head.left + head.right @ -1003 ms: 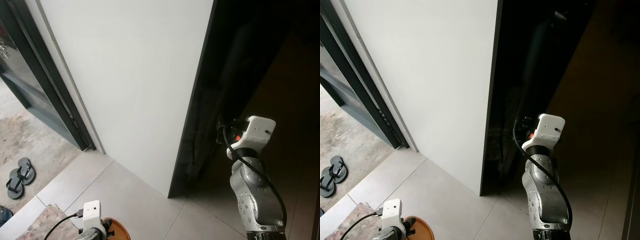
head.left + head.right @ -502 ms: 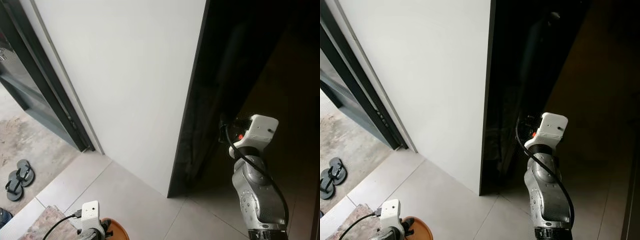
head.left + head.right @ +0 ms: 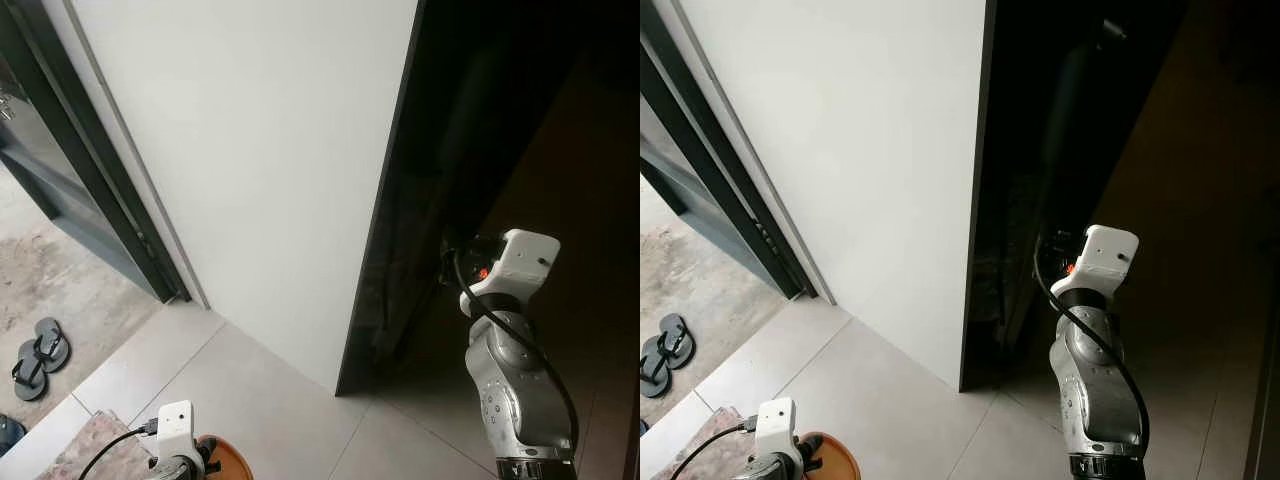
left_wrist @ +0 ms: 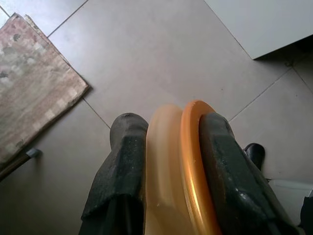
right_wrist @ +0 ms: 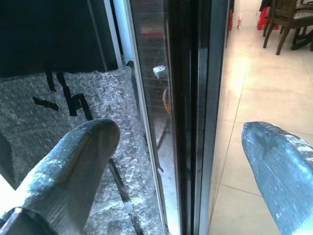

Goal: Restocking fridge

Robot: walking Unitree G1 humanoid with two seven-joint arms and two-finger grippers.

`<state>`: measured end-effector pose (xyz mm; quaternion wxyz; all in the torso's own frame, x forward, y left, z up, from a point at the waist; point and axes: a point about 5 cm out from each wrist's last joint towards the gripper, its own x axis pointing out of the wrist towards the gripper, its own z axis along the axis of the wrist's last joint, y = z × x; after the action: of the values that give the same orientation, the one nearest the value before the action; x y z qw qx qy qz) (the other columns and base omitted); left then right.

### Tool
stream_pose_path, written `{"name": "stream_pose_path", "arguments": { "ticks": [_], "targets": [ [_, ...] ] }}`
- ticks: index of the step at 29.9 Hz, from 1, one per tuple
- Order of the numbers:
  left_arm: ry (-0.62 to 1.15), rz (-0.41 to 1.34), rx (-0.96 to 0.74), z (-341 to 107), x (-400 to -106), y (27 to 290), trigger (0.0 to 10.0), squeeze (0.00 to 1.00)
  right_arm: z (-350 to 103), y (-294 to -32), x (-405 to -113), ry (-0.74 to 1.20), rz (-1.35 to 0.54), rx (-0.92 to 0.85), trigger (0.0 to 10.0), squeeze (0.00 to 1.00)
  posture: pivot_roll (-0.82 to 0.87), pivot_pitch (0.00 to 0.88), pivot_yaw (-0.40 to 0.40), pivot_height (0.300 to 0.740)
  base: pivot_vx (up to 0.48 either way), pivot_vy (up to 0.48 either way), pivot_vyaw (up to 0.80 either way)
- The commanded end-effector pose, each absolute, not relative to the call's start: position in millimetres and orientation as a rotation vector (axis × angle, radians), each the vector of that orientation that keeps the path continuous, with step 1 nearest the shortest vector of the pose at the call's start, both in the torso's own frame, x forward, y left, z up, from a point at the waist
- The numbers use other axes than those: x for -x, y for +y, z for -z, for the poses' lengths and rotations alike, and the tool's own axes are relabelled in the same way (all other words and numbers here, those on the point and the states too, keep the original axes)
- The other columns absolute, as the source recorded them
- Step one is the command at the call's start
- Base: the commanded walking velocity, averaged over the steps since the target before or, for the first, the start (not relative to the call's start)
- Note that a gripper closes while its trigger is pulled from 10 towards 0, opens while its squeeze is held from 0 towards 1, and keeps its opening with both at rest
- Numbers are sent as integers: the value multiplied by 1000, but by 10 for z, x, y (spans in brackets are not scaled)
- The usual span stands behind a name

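A tall fridge stands before me, with a white side panel and a dark glossy door. My right arm is raised at the door's edge. In the right wrist view my right gripper is open, and the door's dark edge stands between its fingers without touching them. Bubble wrap lies beside that edge. My left gripper hangs low over the floor, shut on the rim of an orange plate, which also peeks in at the bottom of the left eye view, plate.
A dark-framed doorway opens to the left, with a pair of sandals on the ground outside. A patterned rug lies on the tiled floor near my left side. Wooden chairs stand far beyond the door.
The picture has shifted slightly with the camera. My left wrist sits a little further left in view, still holding the plate. The right arm stays at the door edge.
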<state>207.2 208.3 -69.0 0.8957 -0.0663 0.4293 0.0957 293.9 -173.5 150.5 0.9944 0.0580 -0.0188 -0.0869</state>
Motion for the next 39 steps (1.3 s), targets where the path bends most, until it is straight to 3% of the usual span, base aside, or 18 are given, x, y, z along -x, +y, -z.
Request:
{"name": "stream_pose_path", "arguments": {
  "ticks": [1, 10, 28, 39],
  "targets": [
    [920, -195, 141, 722, -2019, 2093, 10000, 0, -1479, -1699, -2953, -17, 160, -128, 10000, 0, -25, 83, 15, 740, 0, 0, -475],
    [923, -190, 143, 725, -2010, 2098, 10000, 0, -1481, -1690, -2947, -24, 165, -131, 10000, 0, -27, 81, 15, 740, 0, 0, -111],
    [916, -188, 141, 720, -2014, 2108, 10000, 0, -1489, -1674, -2959, -27, 165, -136, 10000, 0, -25, 77, 15, 740, 337, 0, 0],
    [927, -181, 128, 729, -1995, 2117, 10000, 0, -1474, -1714, -2911, -26, 223, -129, 10000, 0, -25, 82, 17, 740, 0, 0, 0]
  ]
}}
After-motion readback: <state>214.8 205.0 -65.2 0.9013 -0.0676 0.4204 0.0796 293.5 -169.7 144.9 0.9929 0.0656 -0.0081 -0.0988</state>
